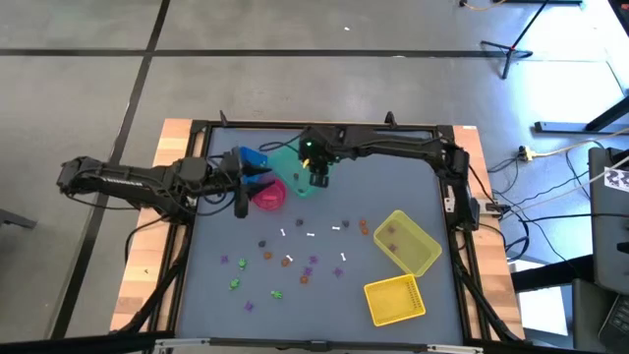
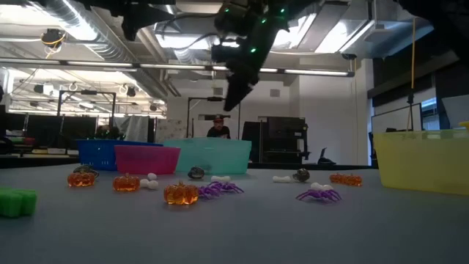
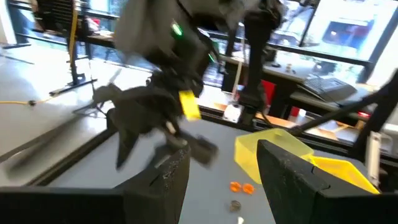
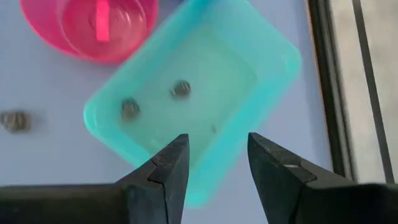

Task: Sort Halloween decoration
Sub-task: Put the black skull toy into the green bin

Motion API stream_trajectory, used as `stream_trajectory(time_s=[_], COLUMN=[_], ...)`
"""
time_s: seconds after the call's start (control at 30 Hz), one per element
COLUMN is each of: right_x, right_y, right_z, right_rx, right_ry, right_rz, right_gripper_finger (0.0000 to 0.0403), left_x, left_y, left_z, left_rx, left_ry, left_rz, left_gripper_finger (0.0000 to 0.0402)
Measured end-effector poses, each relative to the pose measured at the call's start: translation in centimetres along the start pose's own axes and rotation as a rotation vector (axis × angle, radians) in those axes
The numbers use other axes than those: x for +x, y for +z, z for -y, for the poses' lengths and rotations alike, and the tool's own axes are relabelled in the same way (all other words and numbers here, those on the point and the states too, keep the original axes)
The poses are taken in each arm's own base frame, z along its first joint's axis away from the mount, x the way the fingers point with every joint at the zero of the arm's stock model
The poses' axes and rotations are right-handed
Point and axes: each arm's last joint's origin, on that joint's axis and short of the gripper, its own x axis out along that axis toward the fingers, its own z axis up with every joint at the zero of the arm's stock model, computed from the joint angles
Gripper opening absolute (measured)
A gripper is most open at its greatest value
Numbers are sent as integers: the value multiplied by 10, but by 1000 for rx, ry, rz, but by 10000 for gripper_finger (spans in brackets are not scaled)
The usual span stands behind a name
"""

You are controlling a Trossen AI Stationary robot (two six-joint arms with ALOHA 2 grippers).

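Small Halloween decorations [image 1: 295,258] lie scattered on the grey table: orange pumpkins [image 2: 181,193], purple spiders [image 2: 319,194], white bones and green pieces. Two dark grey ones [image 4: 180,89] lie in the teal bin [image 1: 293,165]. My right gripper [image 1: 317,180] hangs open above the teal bin [image 4: 205,81], slanting down, with nothing between its fingers [image 4: 217,155]. My left gripper [image 1: 241,200] stands open and level beside the pink bin [image 1: 268,194], also with nothing in it [image 3: 224,174]. The pink bin [image 4: 93,25] holds a small bright piece.
A blue bin [image 1: 254,159] stands behind the pink one. Two yellow bins [image 1: 406,242] [image 1: 395,299] stand at the right and near right. One dark trinket [image 4: 15,120] lies on the table beside the teal bin. A black frame [image 1: 452,197] rims the table.
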Motion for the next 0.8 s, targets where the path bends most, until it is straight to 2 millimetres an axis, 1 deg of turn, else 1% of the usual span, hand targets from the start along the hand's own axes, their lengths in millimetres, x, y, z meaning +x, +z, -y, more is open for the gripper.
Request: stream_trajectory(time_s=[0.13,0.27,0.37,0.43,0.53,0.67,0.8], right_x=[-23,-47,-61,-71,-86,-96,-101], right_y=[-10,-28,-49,-67,-94,-127,-153], right_z=[3,-1,-4,-7,-12,-22,-34], right_rx=[23,29,65,94,150,206,257], right_ry=[-3,-17,-18,-19,-28,-25,-11], right_rz=[-38,-37,-40,-45,1,92,198], right_gripper_finger=[161,161,161,161,161,161,161], left_x=[-2,-4,-5,-5,-6,-4,2], left_y=[-4,-8,-9,-10,-11,-16,-27], left_z=[7,12,14,15,18,24,34], left_rx=[11,25,25,25,-14,-34,-8], left_ry=[-39,-46,-49,-56,-85,-167,-211], left_rz=[-31,-63,-73,-77,-90,-136,-203], left_gripper_finger=[170,170,170,170,170,170,170])
